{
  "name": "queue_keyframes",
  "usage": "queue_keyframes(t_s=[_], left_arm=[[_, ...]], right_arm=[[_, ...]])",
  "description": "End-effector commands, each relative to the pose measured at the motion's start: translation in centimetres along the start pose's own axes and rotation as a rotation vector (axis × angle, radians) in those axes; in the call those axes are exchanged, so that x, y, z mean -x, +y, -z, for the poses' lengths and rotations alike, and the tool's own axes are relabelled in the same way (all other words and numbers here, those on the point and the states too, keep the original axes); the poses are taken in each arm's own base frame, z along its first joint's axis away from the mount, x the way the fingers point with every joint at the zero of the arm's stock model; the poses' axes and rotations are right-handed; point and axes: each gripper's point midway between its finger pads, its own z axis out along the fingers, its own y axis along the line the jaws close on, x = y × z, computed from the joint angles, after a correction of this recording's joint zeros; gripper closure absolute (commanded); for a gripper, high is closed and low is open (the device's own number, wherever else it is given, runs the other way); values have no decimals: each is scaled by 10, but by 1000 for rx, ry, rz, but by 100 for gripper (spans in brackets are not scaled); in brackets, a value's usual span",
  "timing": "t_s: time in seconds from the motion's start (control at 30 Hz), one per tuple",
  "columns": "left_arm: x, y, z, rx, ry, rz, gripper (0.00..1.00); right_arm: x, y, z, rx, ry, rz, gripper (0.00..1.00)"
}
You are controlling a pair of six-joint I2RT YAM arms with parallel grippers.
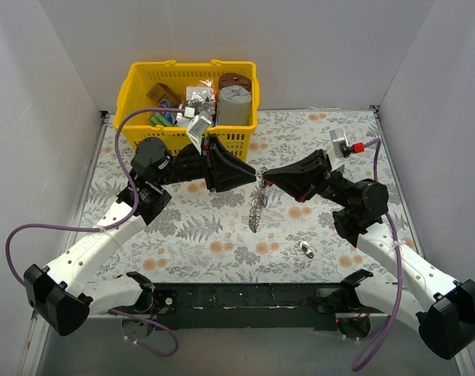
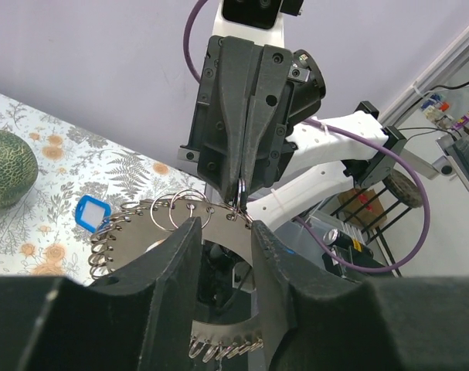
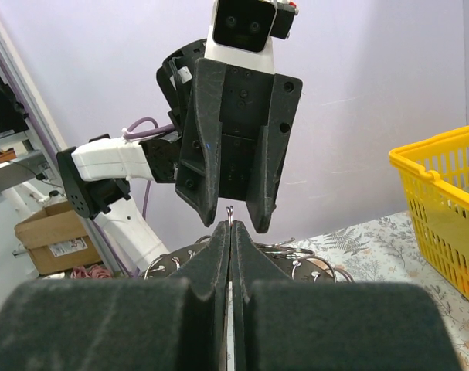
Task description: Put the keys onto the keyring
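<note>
The keyring [image 2: 137, 236] hangs in the air between the two arms, edge-on above the floral table [image 1: 182, 235] in the overhead view, resting on nothing. The left gripper [image 2: 223, 229] is partly open at its flat toothed band. The right gripper [image 3: 230, 226], facing it tip to tip, is pinched fully closed on a small split ring [image 3: 229, 211] at the keyring's rim. A blue key tag [image 2: 93, 212] sits among the wire loops at the rim, while what looks like a loose key [image 1: 306, 249] lies on the table near the right arm, well apart from the keyring. The chief risk, as I judge it, is the thin wire slipping out of the right fingertips: only a sliver of loop shows above them, so a twist or pull by either arm could pop it free. Since only the right arm holds the keyring, a knock from the left jaws could also bend the small split ring or push it free, dropping the keyring onto the table. The two sets of fingertips are nearly touching, so a small misjudged move could knock them together. The loose key is tiny and lies flat, so picking it up looks fiddly.
</note>
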Motion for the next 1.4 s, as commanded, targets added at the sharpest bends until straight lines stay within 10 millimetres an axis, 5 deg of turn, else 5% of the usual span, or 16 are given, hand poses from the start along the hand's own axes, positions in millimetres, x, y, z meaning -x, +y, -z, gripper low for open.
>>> queue_keyframes(t_s=[0.0,0.97,1.1,1.17,1.37], left_arm=[[5,-1,-2,0,-24,-16,66],[4,-10,-15,-68,-7,-23,68],[2,-10,-17,-76,4,-19,82],[1,-10,-17,-81,10,-20,100],[1,-9,-16,-58,4,-34,100]], right_arm=[[27,19,-2,50,-95,70,99],[23,16,0,41,-91,52,99],[23,16,0,44,-91,52,99],[22,17,0,46,-89,51,99],[19,12,1,22,-83,33,99]])
